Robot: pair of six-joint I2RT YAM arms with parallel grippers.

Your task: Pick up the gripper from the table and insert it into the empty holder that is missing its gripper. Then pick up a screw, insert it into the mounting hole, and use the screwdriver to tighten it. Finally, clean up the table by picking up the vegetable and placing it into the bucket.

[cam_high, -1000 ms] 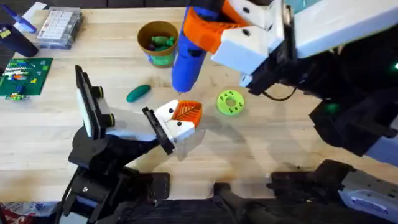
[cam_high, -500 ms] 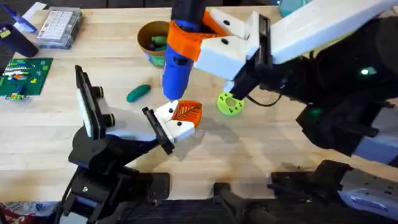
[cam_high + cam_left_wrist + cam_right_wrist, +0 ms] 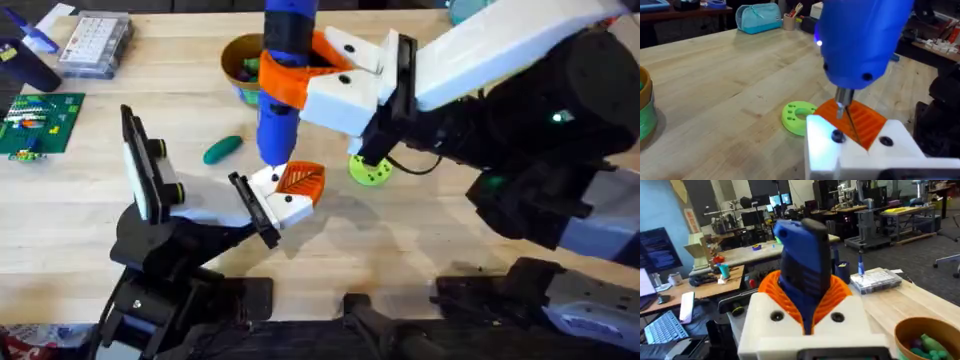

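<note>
The blue screwdriver [image 3: 283,95] stands nearly upright with my right gripper [image 3: 297,75] shut on it; white fingers with orange pads [image 3: 840,292] wrap its body [image 3: 805,270]. Its metal tip [image 3: 842,107] points down at the white holder [image 3: 285,202], just above a dark screw head [image 3: 837,135]. The orange gripper [image 3: 302,180] sits in the holder [image 3: 860,150]. The holder with its black plate is part of my left gripper [image 3: 258,208]. The dark-green vegetable [image 3: 222,149] lies on the table left of the holder. The tan bucket [image 3: 243,62] stands behind, partly hidden by the screwdriver.
A lime-green disc with holes [image 3: 370,168] lies right of the holder. A clear parts box [image 3: 95,45] and a green circuit board [image 3: 38,122] sit at the far left. The bucket [image 3: 927,335] holds green toy pieces.
My right arm has carried the screwdriver left and down, bringing its tip over the holder. The left arm, holder and vegetable have stayed put.
</note>
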